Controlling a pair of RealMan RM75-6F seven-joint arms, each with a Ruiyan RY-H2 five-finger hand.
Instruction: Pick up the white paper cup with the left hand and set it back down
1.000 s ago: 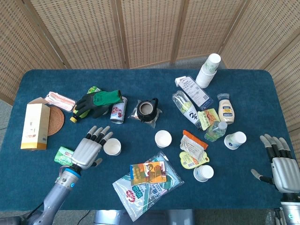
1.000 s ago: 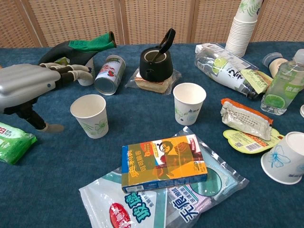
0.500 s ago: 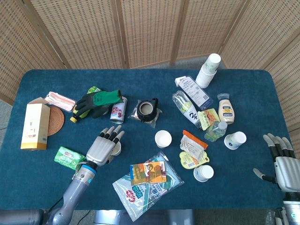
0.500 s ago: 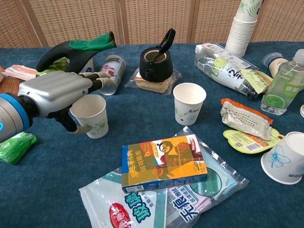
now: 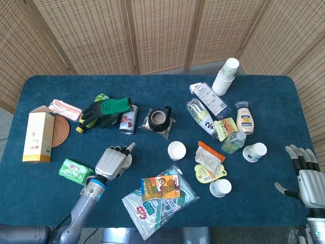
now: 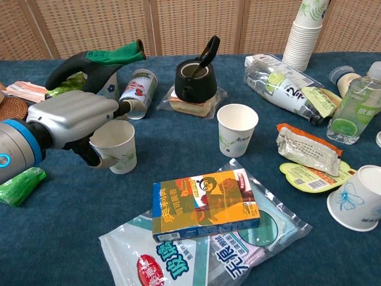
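Note:
The white paper cup [image 6: 118, 149] with a green leaf print stands upright on the blue tablecloth, left of centre. My left hand [image 6: 71, 116] wraps it from the left, fingers curled over the far side of the rim and the thumb against the near wall. In the head view the left hand [image 5: 111, 161] covers most of that cup. Fingers spread and holding nothing, my right hand [image 5: 306, 177] hovers near the table's right edge, far from the cup.
A second upright cup [image 6: 237, 130] stands to the right, with a snack box [image 6: 204, 204] on plastic packets in front. A can [image 6: 135, 90], black-green glove [image 6: 95, 62] and black teapot [image 6: 195, 80] lie behind. A green packet [image 6: 19, 183] sits by the left wrist.
My left hand moved right to the cup and curled its fingers around it. The cup still stands in the same spot. The right hand stayed where it was.

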